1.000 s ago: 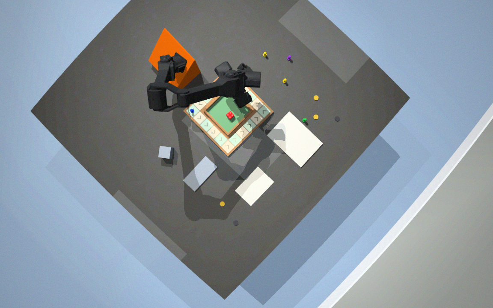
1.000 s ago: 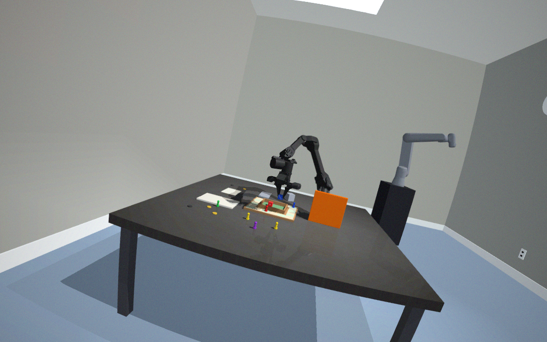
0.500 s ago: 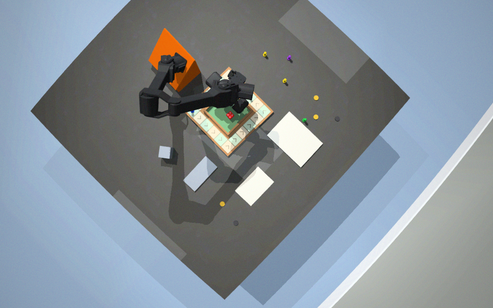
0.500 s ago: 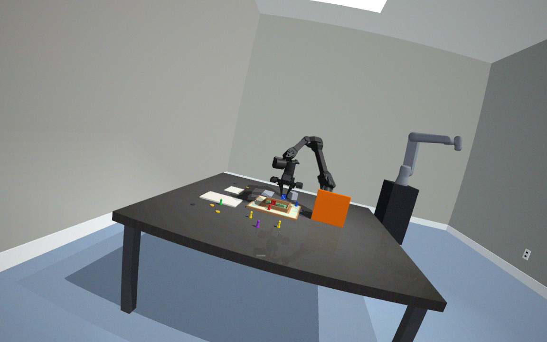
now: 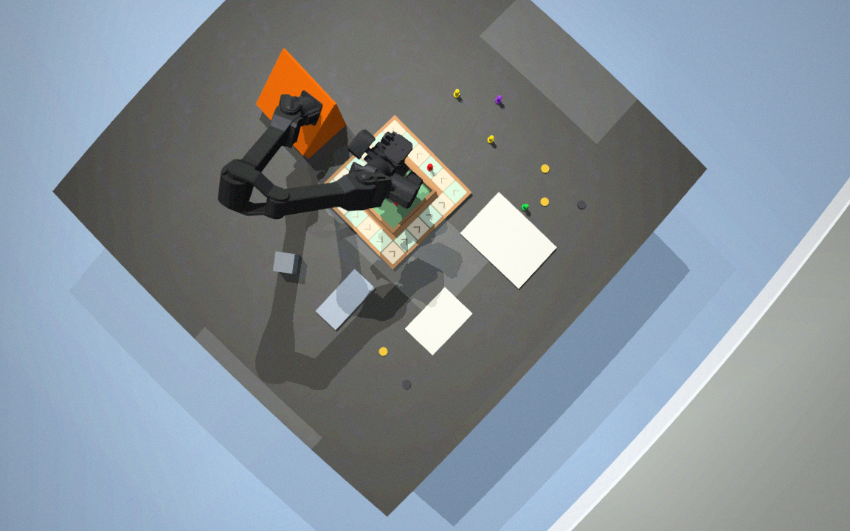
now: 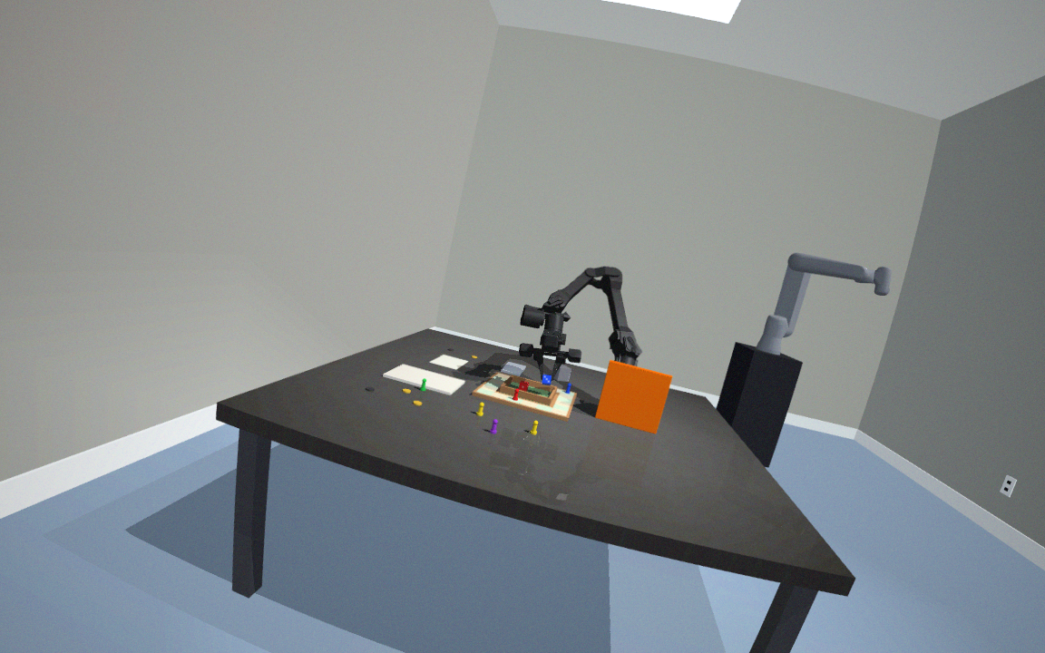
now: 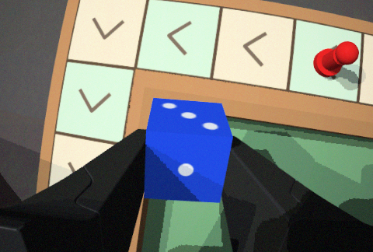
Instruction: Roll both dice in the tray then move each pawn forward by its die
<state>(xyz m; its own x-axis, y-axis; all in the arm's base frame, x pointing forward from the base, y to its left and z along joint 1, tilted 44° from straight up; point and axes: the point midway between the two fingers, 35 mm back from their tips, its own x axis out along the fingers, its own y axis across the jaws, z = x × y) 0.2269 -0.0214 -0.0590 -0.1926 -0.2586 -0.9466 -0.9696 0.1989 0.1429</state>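
Observation:
My gripper (image 6: 546, 373) (image 7: 185, 145) is shut on the blue die (image 6: 546, 380) (image 7: 186, 155) and holds it above the tray (image 6: 532, 396) (image 7: 272, 108), near one corner. In the wrist view the die shows three pips on its upper face and one on the face below. The red die (image 6: 522, 385) is in the tray, mostly hidden by the arm from above. The red pawn (image 5: 429, 167) (image 6: 515, 396) (image 7: 329, 62) stands on a green square of the board (image 7: 57, 89). The blue pawn (image 6: 569, 388) stands on the board's far side, hidden in the top view.
An orange panel (image 5: 289, 72) (image 6: 633, 397) stands beside the arm's base. Yellow pawns (image 5: 456, 94) (image 5: 491, 139), a purple pawn (image 5: 499, 100) and a green pawn (image 5: 525, 207) stand off the board. White sheets (image 5: 508, 240) (image 5: 437, 321), a grey slab (image 5: 339, 307) and a grey block (image 5: 285, 262) lie around.

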